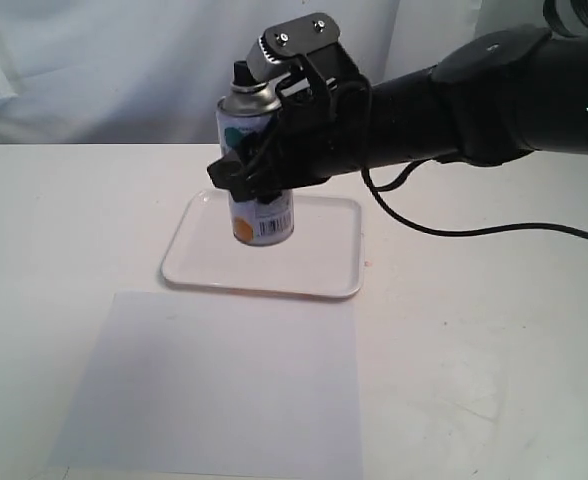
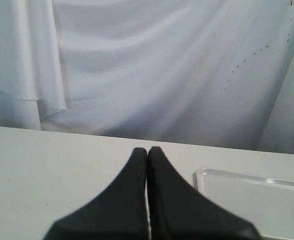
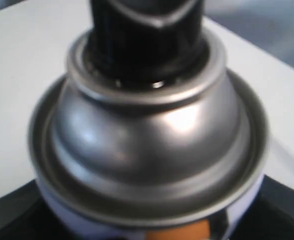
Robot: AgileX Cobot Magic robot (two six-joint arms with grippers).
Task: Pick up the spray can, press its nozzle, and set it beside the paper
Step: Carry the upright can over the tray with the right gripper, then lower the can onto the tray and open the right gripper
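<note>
The right hand (image 1: 266,168) clamps the can (image 1: 244,128) at mid-body. The can is near upright and appears lifted clear of the tray (image 1: 349,262), roughly over its middle. The nozzle (image 1: 241,72) sits uppermost, and nothing is seen pressing it. The left hand (image 2: 147,156), jaws together and empty, is held well above the table (image 2: 47,165), apart from the can. The paper (image 1: 224,390) lies at 6 o'clock of the tray. Judged progress: pick-up done; press not evident; placing the can beside the paper is not yet done.
</note>
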